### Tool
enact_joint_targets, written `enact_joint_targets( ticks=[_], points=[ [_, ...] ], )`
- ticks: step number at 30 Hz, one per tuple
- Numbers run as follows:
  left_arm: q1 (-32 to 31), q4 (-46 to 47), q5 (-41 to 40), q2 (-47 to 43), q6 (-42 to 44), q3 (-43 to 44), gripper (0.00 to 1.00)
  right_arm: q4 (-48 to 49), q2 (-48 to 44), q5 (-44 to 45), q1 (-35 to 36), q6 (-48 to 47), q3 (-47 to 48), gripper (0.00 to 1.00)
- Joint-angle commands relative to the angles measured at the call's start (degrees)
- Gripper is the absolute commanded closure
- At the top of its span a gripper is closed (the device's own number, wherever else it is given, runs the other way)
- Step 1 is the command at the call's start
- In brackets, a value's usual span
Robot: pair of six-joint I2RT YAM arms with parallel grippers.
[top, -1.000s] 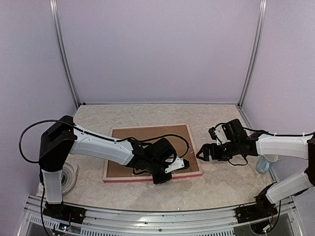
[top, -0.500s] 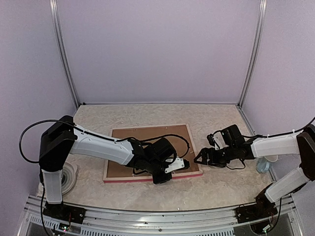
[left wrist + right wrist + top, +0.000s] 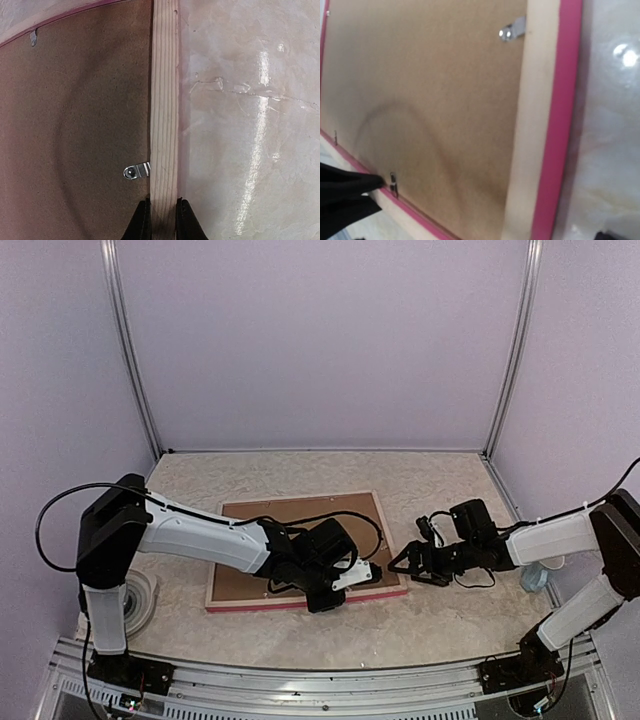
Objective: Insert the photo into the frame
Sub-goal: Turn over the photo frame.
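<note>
Low and centre in the top view, the left pincer (image 3: 373, 574) is clamped on the frame (image 3: 164, 100), on its pale near rail. Just right of it, the right pincer (image 3: 398, 566) gapes wide, holding nothing. The frame lies face down mid-worktop (image 3: 300, 470), brown backing board (image 3: 290, 540) uppermost.

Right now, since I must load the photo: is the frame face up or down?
Face down: the frame shows its pale wooden back, with backing board and metal clip upward.
</note>
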Motion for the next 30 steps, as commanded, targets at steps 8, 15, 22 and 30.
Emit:
enact_joint_targets(
  ticks=[8,15,22,30],
  points=[
    [0.5,1.9,-3.5,-6.0,0.4,2.7,1.00,10.7,3.2,-9.5,-1.0,5.9,-3.6,0.02],
    [0.4,2.1,-4.2,-6.5,0.2,2.3,1.00,23.3,6.2,-15.4,-0.9,13.9,-6.7,0.09],
    [0.4,2.2,-4.9,-6.1,0.1,1.9,1.00,38.6,8.8,-20.0,-1.0,23.6,-10.8,0.14],
    [0.3,3.2,-5.1,-6.7,-0.1,1.0,1.00,46.7,11.6,-19.1,-1.0,26.8,-12.8,0.25]
  ],
)
